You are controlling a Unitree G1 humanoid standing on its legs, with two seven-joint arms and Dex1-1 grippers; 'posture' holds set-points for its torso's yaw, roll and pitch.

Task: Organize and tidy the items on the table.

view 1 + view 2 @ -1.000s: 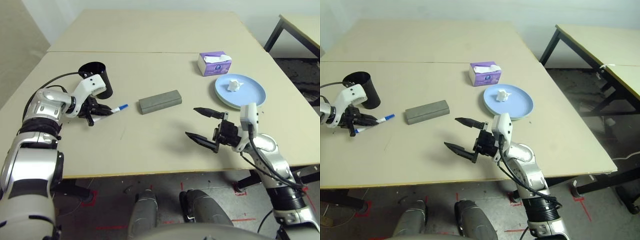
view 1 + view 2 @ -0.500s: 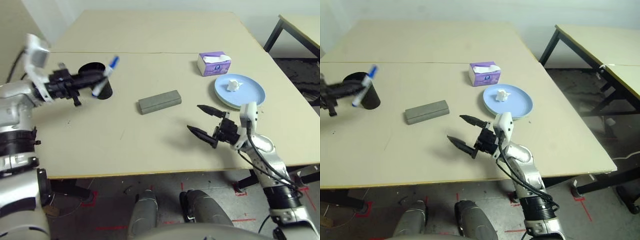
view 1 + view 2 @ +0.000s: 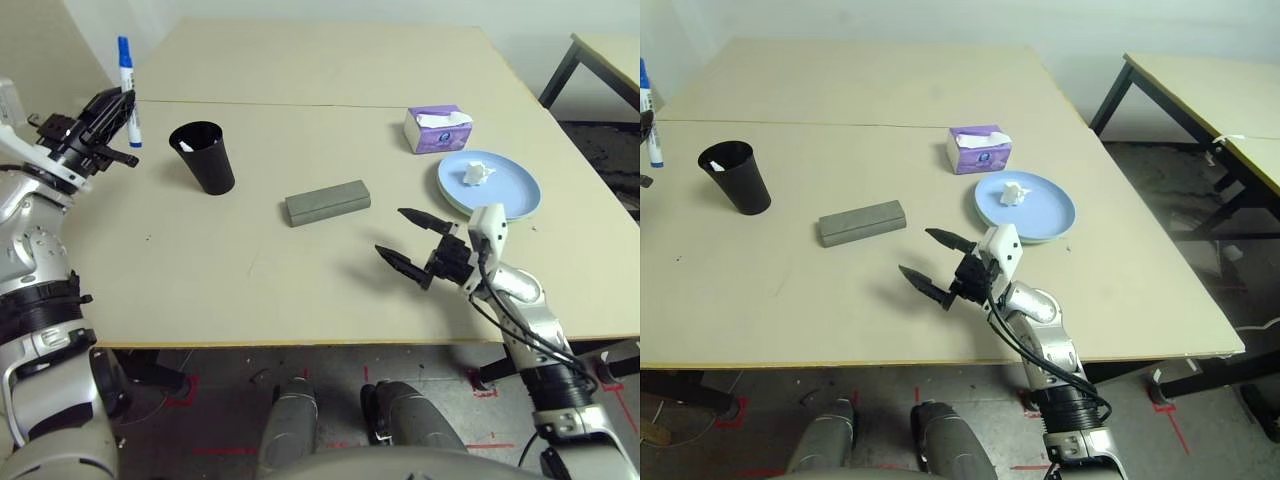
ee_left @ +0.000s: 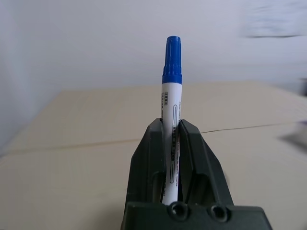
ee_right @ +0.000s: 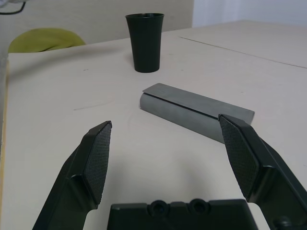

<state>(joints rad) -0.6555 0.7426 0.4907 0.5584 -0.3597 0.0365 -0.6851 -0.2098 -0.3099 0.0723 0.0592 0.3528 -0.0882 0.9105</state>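
Raised left gripper (image 4: 171, 158) clamping upright marker (image 4: 171, 120)

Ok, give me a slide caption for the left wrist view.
Left gripper holds a blue-capped marker upright above the table.

Your left claw (image 3: 118, 108) is up off the table (image 3: 300, 290) at the far left with the marker pen (image 3: 125, 62) standing upright between its fingers. Just right of it sits the cup (image 3: 205, 157), upright. Your right claw (image 3: 408, 243) hovers low near the front edge, and the glasses case (image 3: 327, 202) lies ahead of it and to its left, between it and the cup. Right beside that claw is the plate (image 3: 515, 185) with the tissue (image 3: 478, 173) on it, and the tissue box (image 3: 438, 129) sits just behind the plate.
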